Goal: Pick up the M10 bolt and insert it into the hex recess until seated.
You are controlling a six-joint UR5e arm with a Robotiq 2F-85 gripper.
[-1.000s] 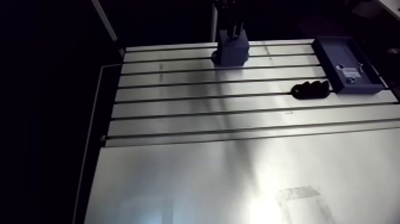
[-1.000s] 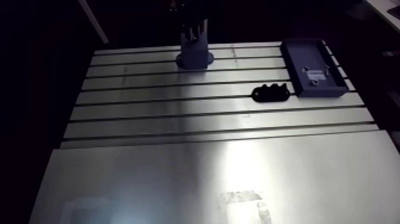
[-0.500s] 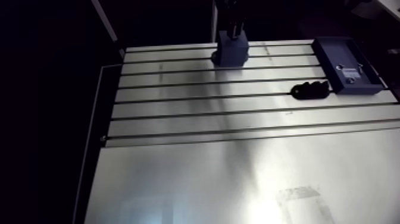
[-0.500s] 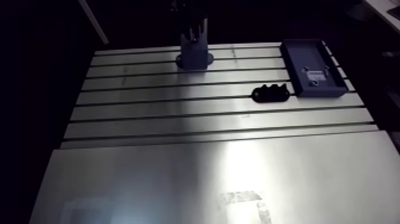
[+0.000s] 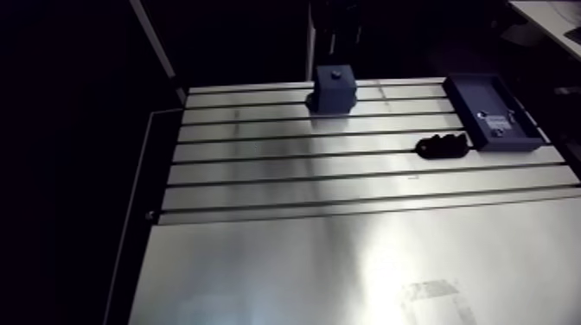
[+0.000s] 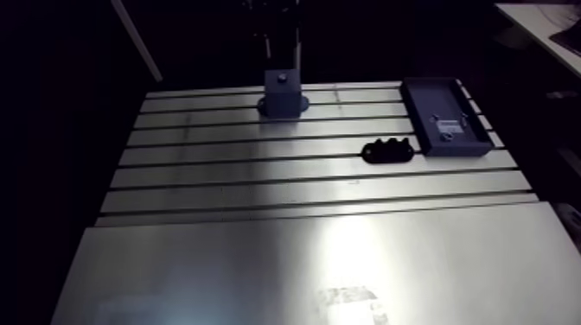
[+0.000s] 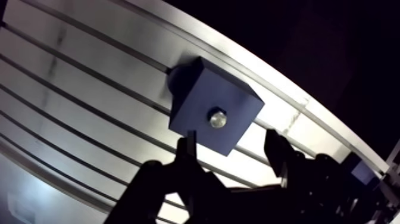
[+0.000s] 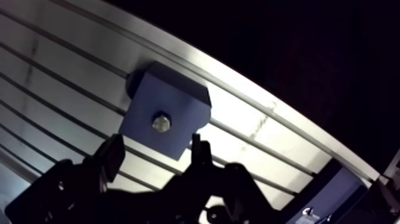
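Note:
A dark blue block (image 7: pixel 213 107) stands on the slotted table (image 5: pixel 285 181) near its far edge. The M10 bolt (image 7: pixel 218 118) sits in the recess in the block's top face, its shiny hex head showing. In the arm view the bolt head (image 5: pixel 336 75) is a small dot on the block (image 5: pixel 335 88). My gripper (image 7: pixel 231 143) hangs above the block, open, with nothing between its fingers. The bolt head lies just ahead of the gap between the two dark fingers (image 7: pixel 186 143).
A dark blue tray (image 5: pixel 489 112) holding a small metal part (image 5: pixel 496 124) lies at the table's far right. A black lumpy piece (image 5: pixel 442 146) rests on the slots just left of the tray. The table's left edge drops into darkness.
Earlier the fingers stood down around the block's top. Now the gripper is lifted clear and the bolt head shows on the block. The arm camera has shifted too.

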